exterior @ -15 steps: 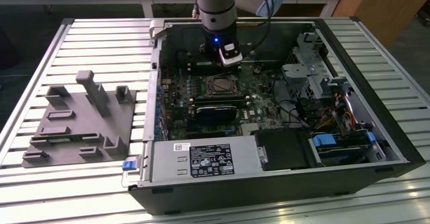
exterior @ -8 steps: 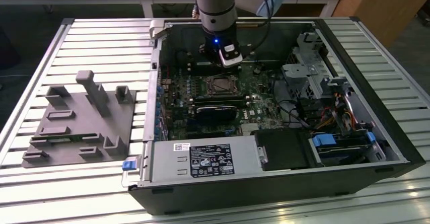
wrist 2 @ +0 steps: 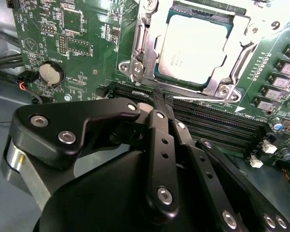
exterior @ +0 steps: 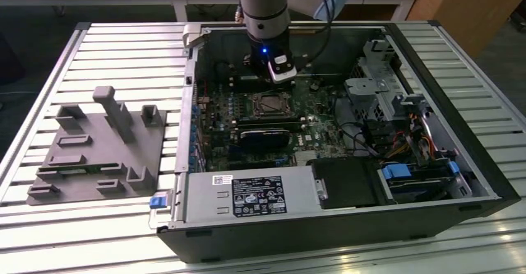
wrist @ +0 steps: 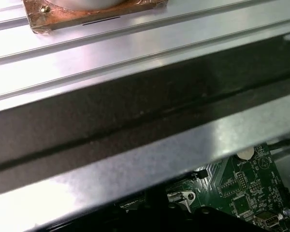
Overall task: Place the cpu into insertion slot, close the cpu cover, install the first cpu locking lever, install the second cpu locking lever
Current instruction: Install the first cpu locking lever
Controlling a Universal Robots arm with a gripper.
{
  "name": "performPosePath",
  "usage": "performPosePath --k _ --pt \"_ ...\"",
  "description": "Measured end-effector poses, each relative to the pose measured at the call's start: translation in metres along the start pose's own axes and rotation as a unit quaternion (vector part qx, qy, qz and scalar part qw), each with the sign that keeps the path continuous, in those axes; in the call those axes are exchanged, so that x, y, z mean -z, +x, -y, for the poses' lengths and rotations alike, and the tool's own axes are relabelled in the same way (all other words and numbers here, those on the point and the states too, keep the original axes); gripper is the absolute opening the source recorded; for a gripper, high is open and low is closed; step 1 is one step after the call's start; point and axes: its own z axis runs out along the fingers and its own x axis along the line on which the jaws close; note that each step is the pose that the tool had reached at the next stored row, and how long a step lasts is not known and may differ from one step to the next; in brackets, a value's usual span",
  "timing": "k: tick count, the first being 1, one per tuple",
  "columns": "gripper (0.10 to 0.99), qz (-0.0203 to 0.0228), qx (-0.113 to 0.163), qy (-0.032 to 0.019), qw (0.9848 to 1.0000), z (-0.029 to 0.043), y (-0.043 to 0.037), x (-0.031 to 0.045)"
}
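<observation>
Already cpu point(wrist 2: 195, 46) flat in insertion slot point(wrist 2: 137, 50) (cover down), claw point(wrist 2: 160, 99) beside.

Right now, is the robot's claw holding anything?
No. The gripper is pinched shut on nothing, and the cpu already sits in the insertion slot.

Silvery-grey cpu point(wrist 2: 191, 48), green board point(wrist 2: 87, 38), black hand point(wrist 2: 159, 104), grey slatted counter point(exterior: 123, 46), black case point(exterior: 329, 231).

The gripper point(wrist 2: 159, 99) is matte black, built of angular linkage bars dotted with silver screws. In the exterior view the arm point(exterior: 265, 6) is grey, with a blue light.
</observation>
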Motion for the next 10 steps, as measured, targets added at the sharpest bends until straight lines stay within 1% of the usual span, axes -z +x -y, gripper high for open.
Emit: performPosePath --k 5,10 --pt "0.106 0.0 0.0 0.0 1.0 0.0003 -0.0002 -0.0007" --pt "0.106 0.0 0.0 0.0001 1.0 -0.0014 -0.0024 -0.0014"
